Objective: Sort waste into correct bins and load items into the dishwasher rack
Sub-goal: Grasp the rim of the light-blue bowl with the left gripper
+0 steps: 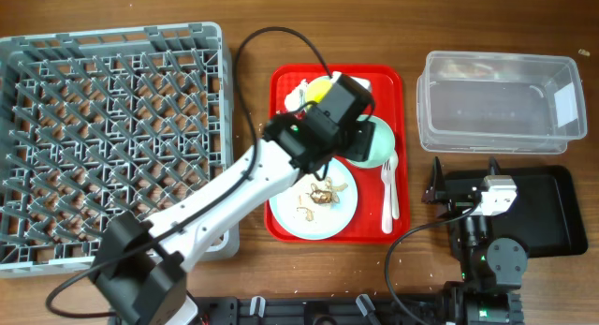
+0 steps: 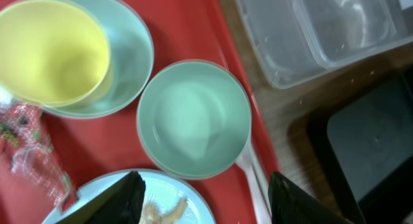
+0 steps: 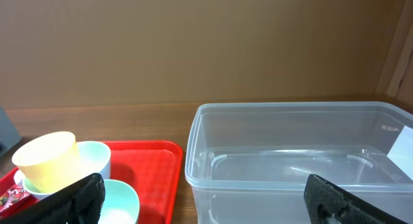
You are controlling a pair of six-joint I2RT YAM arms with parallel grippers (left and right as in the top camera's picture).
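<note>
My left gripper (image 2: 205,180) is open and empty above the red tray, over the near rim of the mint-green bowl (image 2: 193,117) and the pale blue plate (image 2: 184,198), which holds food scraps (image 2: 164,211). The yellow cup (image 2: 51,50) sits in the pale blue bowl (image 2: 132,53). The red wrapper (image 2: 26,143) lies at the left and white cutlery (image 2: 255,179) lies right of the bowl. My right gripper (image 3: 203,198) is open and empty, facing the clear tub (image 3: 297,159). A white crumpled lump (image 1: 294,97) shows beside the cup, partly hidden by the arm.
The grey dishwasher rack (image 1: 112,138) fills the table's left side. The red tray (image 1: 398,110) sits in the middle. The clear tub (image 1: 501,100) stands at the back right, with the black tray (image 1: 547,208) in front of it under the right arm.
</note>
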